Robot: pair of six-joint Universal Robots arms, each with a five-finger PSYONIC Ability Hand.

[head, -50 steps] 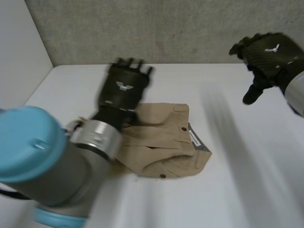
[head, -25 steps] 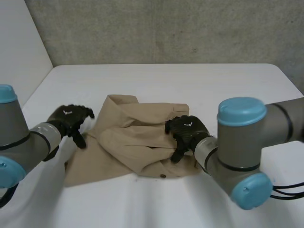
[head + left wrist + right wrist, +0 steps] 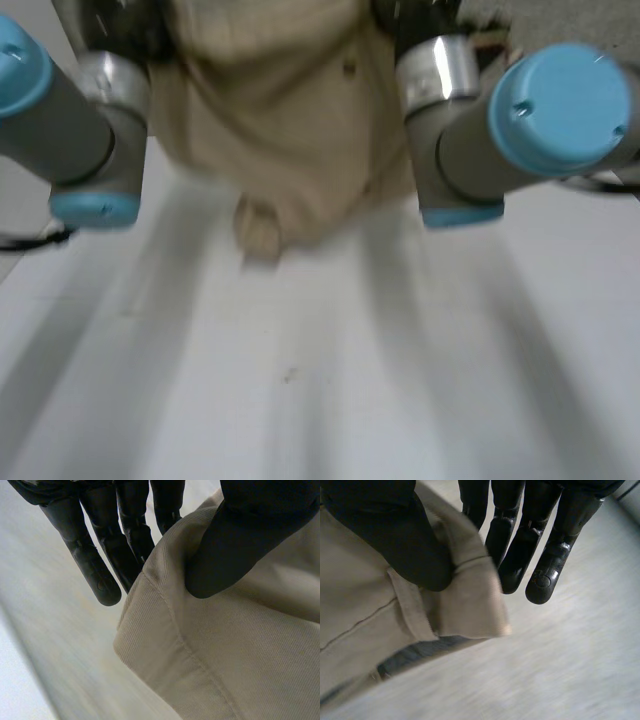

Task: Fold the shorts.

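The tan shorts [image 3: 285, 110] hang in the air between my two arms, with a bunched end [image 3: 258, 228] drooping toward the table. My left hand [image 3: 250, 535] is shut on one edge of the shorts [image 3: 210, 650], its thumb pressing the cloth against the straight fingers [image 3: 92, 567]. At the opposite edge my right hand [image 3: 395, 535] pinches a hemmed corner [image 3: 470, 605] the same way, between its thumb and fingers [image 3: 545, 570]. A dark grey inner lining [image 3: 420, 652] shows under that corner.
The white table [image 3: 320, 380] stretches out below the hanging shorts. My left arm [image 3: 90, 130] and right arm [image 3: 500, 130] flank the cloth closely on either side.
Half a second ago both hands lay on the shorts on the table. They have since shut on its two edges and lifted the cloth up off the table.
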